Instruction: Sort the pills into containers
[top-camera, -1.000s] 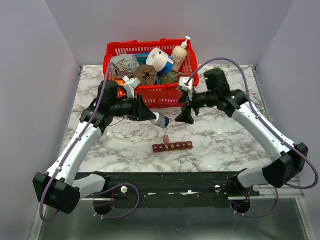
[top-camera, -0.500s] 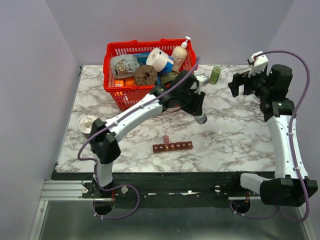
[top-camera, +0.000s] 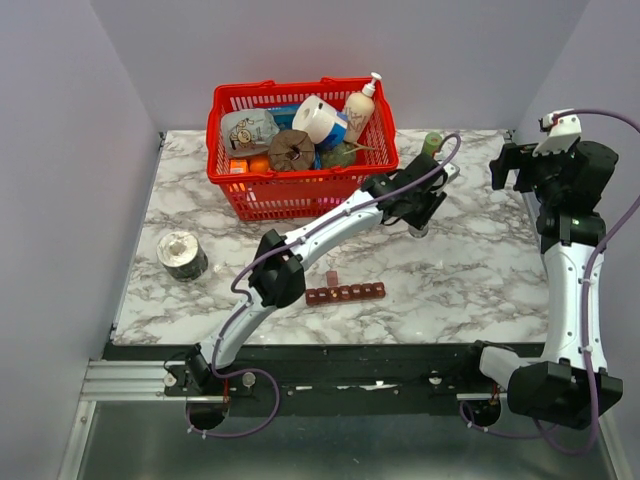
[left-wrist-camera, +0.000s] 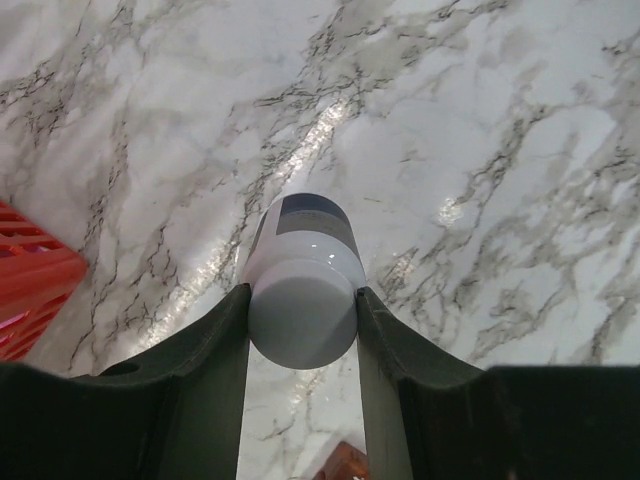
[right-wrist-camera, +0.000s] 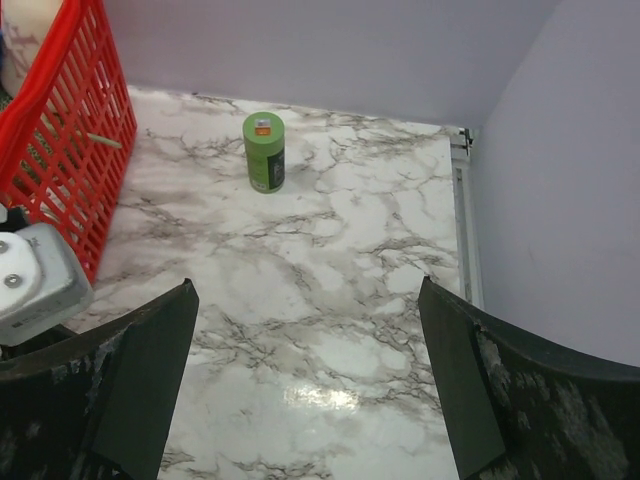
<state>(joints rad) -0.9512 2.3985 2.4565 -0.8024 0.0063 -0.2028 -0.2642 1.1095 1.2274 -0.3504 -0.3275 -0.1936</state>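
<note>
I log the left claw (left-wrist-camera: 303, 300) clamped on a white-capped bottle (left-wrist-camera: 305, 250) over the surface (top-camera: 470, 270), the right claw (right-wrist-camera: 307, 300) spread wide, and the containers (top-camera: 345, 293) lying front-centre.

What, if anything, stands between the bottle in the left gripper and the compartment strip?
Nothing visible does. Only bare marble table lies between the bottle, held in the left gripper, and the compartment strip.

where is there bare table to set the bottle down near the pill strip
Free: the marble right of the containers, out to the table's right edge, and the patch between them and the round tin on the left. Crowded: behind, at the red basket and green canister.
</note>
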